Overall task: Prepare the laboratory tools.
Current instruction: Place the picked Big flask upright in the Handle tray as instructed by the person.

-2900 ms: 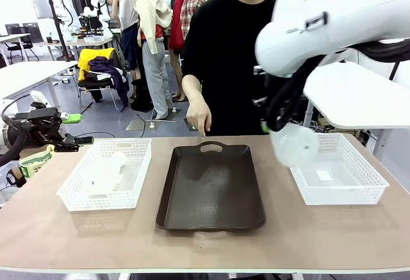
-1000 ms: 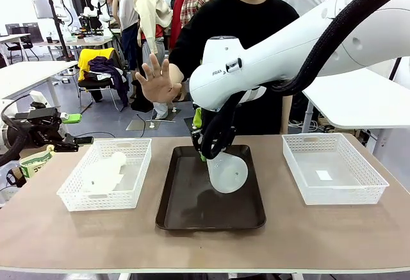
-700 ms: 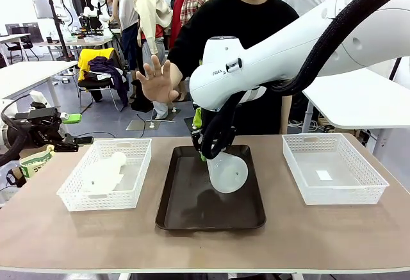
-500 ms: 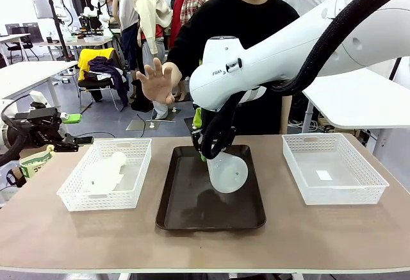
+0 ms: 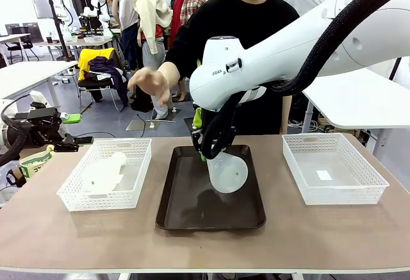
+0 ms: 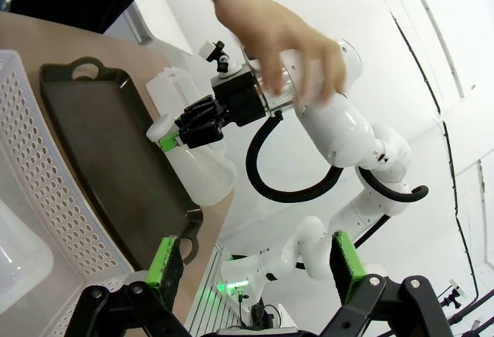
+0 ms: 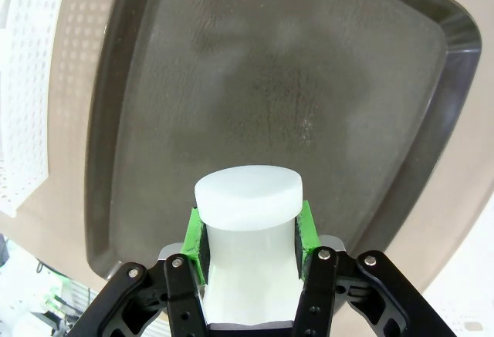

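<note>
Writing: partial "FRA" on right arm point(image 5: 221, 72).
Right hand point(image 5: 205, 155): clamped on flask point(image 5: 229, 172) neck, over tray point(image 5: 186, 213); flask body hangs tilted below the hand.
Left hand point(image 6: 255, 264): fully spread, empty, left of tray.
Second flask point(image 5: 106, 172): in basket point(image 5: 70, 197) left of tray.

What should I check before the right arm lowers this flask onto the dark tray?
1. Right gripper shut on the neck of the flask: ok.
2. That flask upright: not ok, it hangs tilted over the tray.
3. The tray bare below it: ok.
4. Person's hand clear of the tray: cannot tell; it is raised and blurred.
5. Left gripper open, off to the table's left: ok.
</note>
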`<state>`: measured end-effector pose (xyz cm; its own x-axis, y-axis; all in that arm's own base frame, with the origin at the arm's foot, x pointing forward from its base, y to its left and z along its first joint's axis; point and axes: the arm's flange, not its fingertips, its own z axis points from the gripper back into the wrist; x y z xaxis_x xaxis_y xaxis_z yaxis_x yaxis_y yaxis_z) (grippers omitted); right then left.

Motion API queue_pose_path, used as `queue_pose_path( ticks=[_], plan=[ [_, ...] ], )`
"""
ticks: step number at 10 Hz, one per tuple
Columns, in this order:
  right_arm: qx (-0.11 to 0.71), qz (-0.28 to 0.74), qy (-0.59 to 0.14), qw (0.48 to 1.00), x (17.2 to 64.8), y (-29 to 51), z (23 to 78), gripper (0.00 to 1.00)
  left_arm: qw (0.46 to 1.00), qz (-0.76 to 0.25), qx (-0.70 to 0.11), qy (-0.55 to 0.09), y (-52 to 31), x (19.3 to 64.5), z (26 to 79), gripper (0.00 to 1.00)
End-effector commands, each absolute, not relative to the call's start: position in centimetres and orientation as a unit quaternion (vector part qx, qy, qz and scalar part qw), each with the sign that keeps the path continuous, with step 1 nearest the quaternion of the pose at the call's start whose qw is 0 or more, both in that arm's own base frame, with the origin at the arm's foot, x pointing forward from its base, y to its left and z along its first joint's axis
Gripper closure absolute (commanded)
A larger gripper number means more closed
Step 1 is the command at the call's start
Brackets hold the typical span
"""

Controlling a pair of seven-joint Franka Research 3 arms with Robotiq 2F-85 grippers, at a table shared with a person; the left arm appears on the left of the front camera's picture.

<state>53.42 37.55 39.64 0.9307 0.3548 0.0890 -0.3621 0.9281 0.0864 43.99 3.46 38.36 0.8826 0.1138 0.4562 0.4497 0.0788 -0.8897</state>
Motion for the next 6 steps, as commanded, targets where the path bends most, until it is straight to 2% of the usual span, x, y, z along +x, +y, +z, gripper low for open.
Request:
queue_pose_path(
  ticks=[1, 6],
  plan=[
    [0.049, 0.186, -0.037, 0.981, 53.45, 37.45, 39.63, 1.0, 0.702, -0.125, -0.667, -0.218, 3.58, 43.95, 38.35, 0.0],
    [0.049, 0.186, -0.037, 0.981, 53.45, 37.45, 39.63, 1.0, 0.702, -0.125, -0.667, -0.218, 3.58, 43.95, 38.35, 0.0]
  ],
)
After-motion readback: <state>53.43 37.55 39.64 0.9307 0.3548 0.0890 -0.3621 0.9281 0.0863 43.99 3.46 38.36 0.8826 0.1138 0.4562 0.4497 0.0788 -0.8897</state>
